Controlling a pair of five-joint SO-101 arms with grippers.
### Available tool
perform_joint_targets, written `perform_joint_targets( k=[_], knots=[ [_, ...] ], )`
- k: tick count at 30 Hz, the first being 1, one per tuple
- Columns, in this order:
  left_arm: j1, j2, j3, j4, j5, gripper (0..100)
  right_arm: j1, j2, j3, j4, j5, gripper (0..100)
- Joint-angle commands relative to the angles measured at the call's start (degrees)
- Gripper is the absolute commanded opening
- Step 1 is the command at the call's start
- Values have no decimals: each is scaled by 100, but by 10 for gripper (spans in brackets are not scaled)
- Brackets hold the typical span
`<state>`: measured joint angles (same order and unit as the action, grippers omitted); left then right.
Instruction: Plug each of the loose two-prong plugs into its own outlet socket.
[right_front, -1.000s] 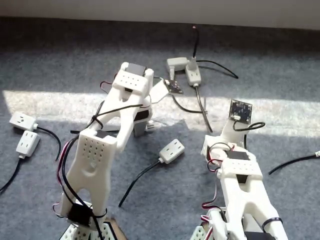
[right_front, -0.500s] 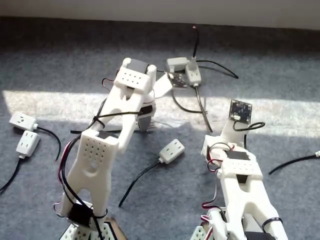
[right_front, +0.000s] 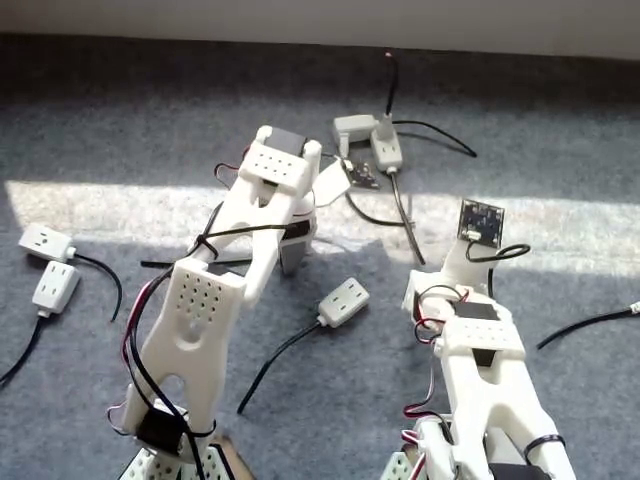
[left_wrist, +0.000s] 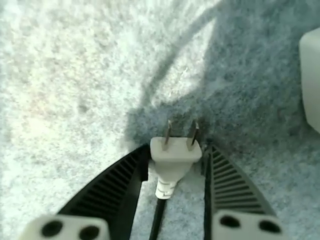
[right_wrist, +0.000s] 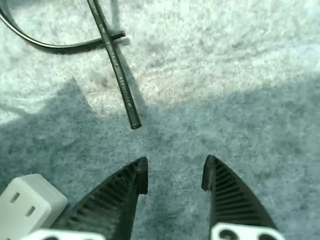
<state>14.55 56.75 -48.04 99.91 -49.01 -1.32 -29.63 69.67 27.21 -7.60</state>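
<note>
A white two-prong plug (left_wrist: 175, 150) with a black cord sits between the black fingers of my left gripper (left_wrist: 175, 156), which is shut on it, prongs pointing away just above the grey carpet. In the high view this left gripper (right_front: 293, 250) hangs left of a white outlet socket (right_front: 344, 301) lying mid-carpet. A corner of that socket (right_wrist: 27, 202) shows beside my right gripper (right_wrist: 172, 175), which is open and empty low over the carpet. A loose black cable end (right_wrist: 119, 75) lies ahead of it.
Two more white outlet sockets (right_front: 45, 242) (right_front: 56, 285) lie at the far left. At the back, a white socket block (right_front: 385, 145) and adapter (right_front: 352, 128) rest among black cords. A white socket edge (left_wrist: 311, 80) lies near the held plug.
My left arm has swung to the right with the plug held, nearer the middle socket. The right arm has stayed put.
</note>
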Motion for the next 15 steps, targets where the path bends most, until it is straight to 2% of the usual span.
perform_joint_targets(
  k=[1, 4, 8, 15],
  knots=[
    [-48, -4, -259, 35, -18, 195, 22, 4, 4, -110, -35, 190],
    [-57, -4, -453, 53, -18, 149, 22, 4, 4, -110, -35, 190],
    [-57, -4, -497, 18, -18, 14, 22, 4, 4, -110, -35, 190],
    [-57, -31, -497, 53, -9, 5, 22, 4, 4, -119, -35, 190]
  ],
)
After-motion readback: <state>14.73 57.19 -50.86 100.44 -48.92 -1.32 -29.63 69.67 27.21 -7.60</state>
